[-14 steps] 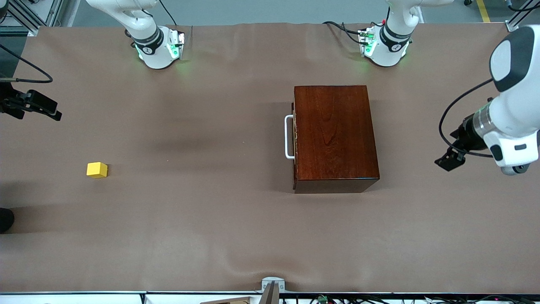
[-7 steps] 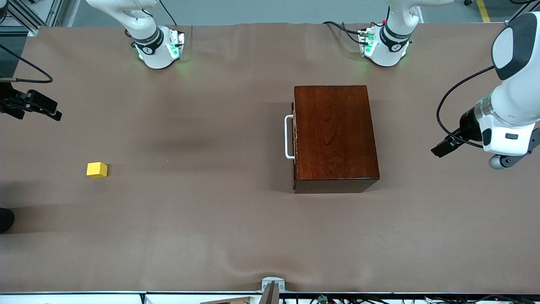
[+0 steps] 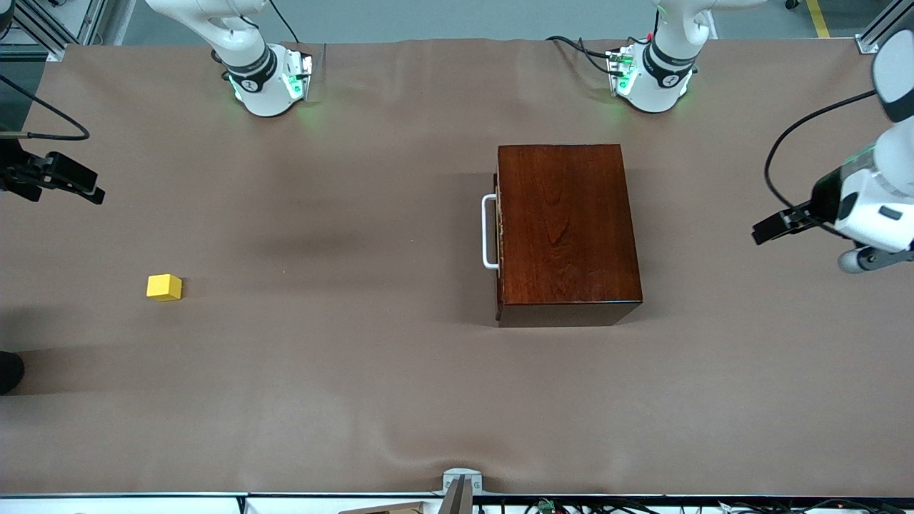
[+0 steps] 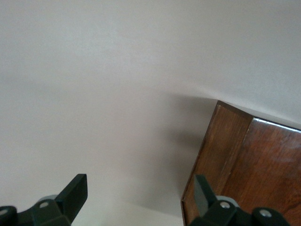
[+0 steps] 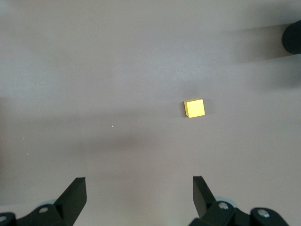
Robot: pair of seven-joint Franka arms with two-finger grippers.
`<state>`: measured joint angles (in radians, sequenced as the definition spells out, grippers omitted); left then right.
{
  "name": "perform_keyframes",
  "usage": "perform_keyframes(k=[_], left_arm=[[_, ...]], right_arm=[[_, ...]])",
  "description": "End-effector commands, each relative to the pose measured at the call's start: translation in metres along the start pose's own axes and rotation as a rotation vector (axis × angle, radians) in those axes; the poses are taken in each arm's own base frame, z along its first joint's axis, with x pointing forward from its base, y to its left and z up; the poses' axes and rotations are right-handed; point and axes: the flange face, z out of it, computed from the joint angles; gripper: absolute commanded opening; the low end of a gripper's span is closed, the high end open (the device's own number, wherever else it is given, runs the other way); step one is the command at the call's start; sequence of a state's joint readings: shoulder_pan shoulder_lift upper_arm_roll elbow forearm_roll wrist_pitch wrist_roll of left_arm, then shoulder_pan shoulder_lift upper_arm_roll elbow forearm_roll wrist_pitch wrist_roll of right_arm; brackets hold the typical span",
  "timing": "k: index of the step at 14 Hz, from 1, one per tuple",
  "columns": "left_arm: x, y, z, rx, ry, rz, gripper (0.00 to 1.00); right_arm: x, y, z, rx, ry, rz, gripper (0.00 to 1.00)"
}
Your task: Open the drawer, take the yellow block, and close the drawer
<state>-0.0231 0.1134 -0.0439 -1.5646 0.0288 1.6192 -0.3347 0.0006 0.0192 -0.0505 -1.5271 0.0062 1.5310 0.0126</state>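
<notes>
Drawer (image 3: pixel 500 230) shut flush in the dark wooden box (image 3: pixel 568 232), its white bar handle (image 3: pixel 489 231) facing the right arm's end of the desk (image 3: pixel 400 400): that is where we start, and we see trouble already, for the yellow block (image 3: pixel 164 287) lies out on the bare desk, well apart from the box and nearer the right arm's end, not inside anything. If we open the drawer expecting to find it, we may search an empty tray. The left claw (image 3: pixel 775 227) hangs over the desk at the left arm's end, beside the box's closed end, its fingers (image 4: pixel 75 193) spread apart and holding nothing; reaching the handle from there means passing round or over the box, and a low path could shove it. The right claw (image 3: pixel 71 184) hangs over the desk's edge, fingers (image 5: pixel 75 195) wide apart and empty, the block below it. A careless pinch could skid so small a cube away.
</notes>
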Motion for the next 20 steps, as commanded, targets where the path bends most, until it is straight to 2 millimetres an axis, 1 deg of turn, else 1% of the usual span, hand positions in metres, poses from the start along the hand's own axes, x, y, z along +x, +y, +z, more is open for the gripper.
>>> perform_keyframes(k=[1,2,4,7,10,13,16,18,20], left_arm=[[-0.026,0.013,-0.017,-0.027,0.008,0.057,1.00],[-0.032,0.016,-0.025,-0.028,0.016,0.083,1.00],[-0.039,0.014,-0.034,-0.028,0.017,0.131,1.00],[-0.039,0.015,-0.039,-0.044,0.022,0.178,1.00],[-0.033,0.013,-0.042,-0.039,0.034,0.212,1.00],[-0.037,0.010,-0.045,-0.016,0.029,0.224,1.00],[-0.035,0.007,-0.048,0.006,0.042,0.272,1.00],[-0.034,0.004,-0.056,0.001,0.058,0.272,1.00],[-0.037,0.002,-0.066,-0.004,0.055,0.270,1.00]], right_arm=[[-0.003,-0.004,-0.003,0.008,0.004,0.003,1.00],[-0.003,-0.004,-0.003,0.008,0.004,0.003,1.00],[-0.003,-0.005,-0.003,0.008,0.004,0.002,1.00],[-0.003,-0.005,-0.003,0.008,0.004,0.002,1.00],[-0.003,-0.005,-0.003,0.008,0.004,0.002,1.00],[-0.003,-0.005,-0.003,0.008,0.004,0.002,1.00],[-0.003,-0.005,-0.003,0.008,0.004,0.002,1.00],[-0.003,-0.005,-0.003,0.008,0.004,0.000,1.00],[-0.003,-0.005,-0.003,0.008,0.004,0.000,1.00]])
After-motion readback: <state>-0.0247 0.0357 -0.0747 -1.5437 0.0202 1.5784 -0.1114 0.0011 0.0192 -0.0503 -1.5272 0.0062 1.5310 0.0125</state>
